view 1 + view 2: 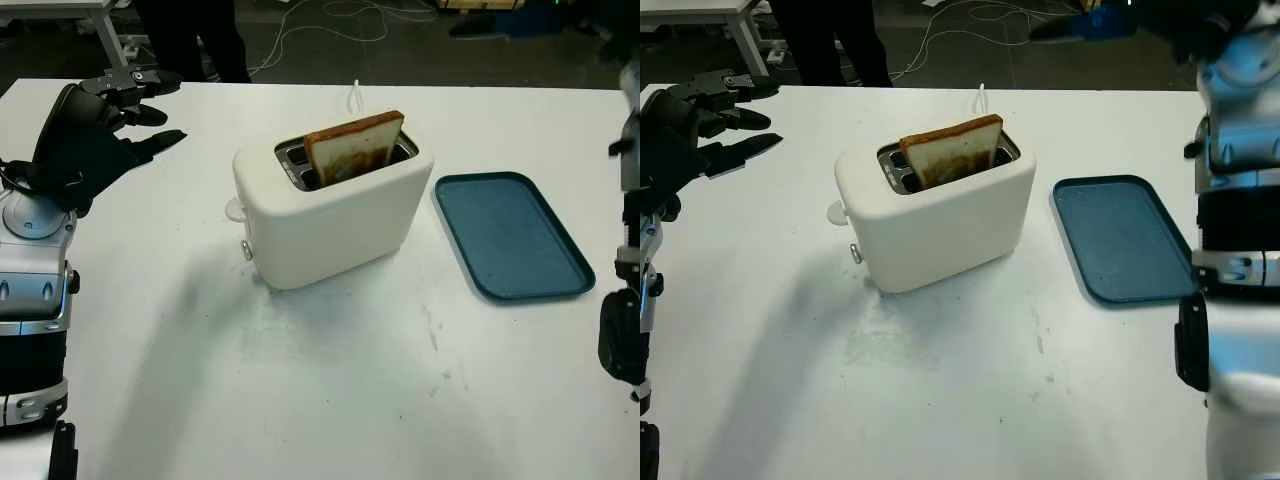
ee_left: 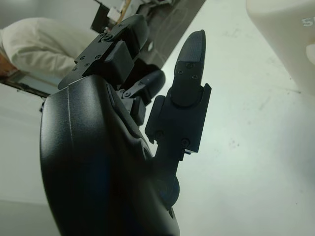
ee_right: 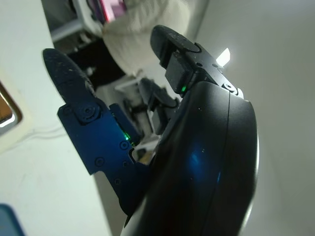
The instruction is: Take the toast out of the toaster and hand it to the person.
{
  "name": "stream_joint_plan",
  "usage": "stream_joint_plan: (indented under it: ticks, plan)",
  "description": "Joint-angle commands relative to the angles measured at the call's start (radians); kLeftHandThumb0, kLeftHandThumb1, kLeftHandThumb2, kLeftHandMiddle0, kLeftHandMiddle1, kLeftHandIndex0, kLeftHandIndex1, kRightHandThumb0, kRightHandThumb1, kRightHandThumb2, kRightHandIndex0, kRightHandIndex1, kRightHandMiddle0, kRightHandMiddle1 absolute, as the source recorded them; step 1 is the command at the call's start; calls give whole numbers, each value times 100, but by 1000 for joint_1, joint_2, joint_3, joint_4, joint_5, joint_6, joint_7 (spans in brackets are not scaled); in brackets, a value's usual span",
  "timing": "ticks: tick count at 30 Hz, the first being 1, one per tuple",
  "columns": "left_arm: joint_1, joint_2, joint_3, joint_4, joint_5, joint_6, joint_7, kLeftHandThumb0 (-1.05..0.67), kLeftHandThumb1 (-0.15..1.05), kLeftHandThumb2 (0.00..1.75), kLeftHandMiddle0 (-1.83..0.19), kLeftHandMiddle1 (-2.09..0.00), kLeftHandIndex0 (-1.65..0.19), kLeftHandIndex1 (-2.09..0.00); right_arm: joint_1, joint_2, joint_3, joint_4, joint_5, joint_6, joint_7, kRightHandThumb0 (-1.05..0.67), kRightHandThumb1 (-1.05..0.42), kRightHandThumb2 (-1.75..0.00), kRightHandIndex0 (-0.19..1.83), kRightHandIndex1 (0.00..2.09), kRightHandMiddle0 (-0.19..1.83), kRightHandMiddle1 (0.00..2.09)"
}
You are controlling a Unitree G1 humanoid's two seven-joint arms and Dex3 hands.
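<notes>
In the toaster [image 1: 330, 205], toast [image 1: 354, 147] stands upright, long edge along the slot; left robot hand [image 1: 95, 125] open.

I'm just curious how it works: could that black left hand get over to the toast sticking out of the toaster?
Probably yes. The left hand is open above the table, the toast stands well out of the toaster, and nothing lies between them.

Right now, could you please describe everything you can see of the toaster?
The toaster is a cream-white, rounded two-slot box that looks like plastic, standing upright mid-table. One toast slice stands tilted in a slot, its top well clear. A lever knob and a small button sit on its end. A white cable leaves its back. Neither hand touches it.
</notes>
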Motion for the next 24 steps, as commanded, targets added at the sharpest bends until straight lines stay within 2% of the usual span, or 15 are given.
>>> stream_joint_plan:
  ticks: [1, 5, 6, 7, 9, 10, 12, 21, 24]
  plan:
    - [-5, 6, 0, 0, -3, -6, -3, -42, 92, 7, -39, -80, -58, -22, -8, 20, 59, 20, -22, -58, 46, -74, -50, -1, 22, 120, 42, 78]
    - [-3, 8, -4, 0, 1, -7, -1, -42, 92, 7, -38, -80, -58, -22, -12, 41, 155, 45, -101, -72, 77, -88, -56, -1, 30, 104, 41, 73]
    - [-3, 10, -7, -2, 5, -5, -1, -43, 92, 8, -39, -80, -58, -22, -8, 53, 167, 53, -110, -81, 78, -93, -55, -1, 47, 132, 42, 72]
    - [-3, 11, -8, -3, 8, -4, -1, -43, 92, 8, -39, -80, -58, -22, -3, 61, 181, 59, -114, -91, 88, -94, -54, -1, 51, 145, 43, 72]
    - [-2, 9, -5, -2, 5, -4, -1, -43, 92, 8, -39, -80, -58, -22, 8, 69, 203, 60, -133, -104, 96, -86, -54, 0, 32, 125, 42, 70]
    - [-1, 9, -5, -3, 6, -4, -1, -43, 92, 8, -38, -79, -58, -22, 17, 75, 214, 57, -144, -108, 93, -82, -54, 0, 29, 112, 42, 67]
    - [1, 9, -5, -4, 8, -6, 1, -42, 92, 8, -39, -79, -58, -22, 32, 87, 230, 53, -158, -112, 89, -79, -54, 0, 27, 100, 43, 62]
    - [9, 4, -1, -12, 9, 2, 2, -41, 92, 8, -39, -77, -58, -21, 79, 122, 258, 88, -184, -117, 86, -75, -60, -1, 20, 95, 41, 53]
    - [10, 5, -5, -8, 12, -2, 1, -43, 92, 10, -40, -77, -58, -21, 94, 126, 255, 85, -200, -110, 76, -64, -62, -1, 18, 93, 40, 49]
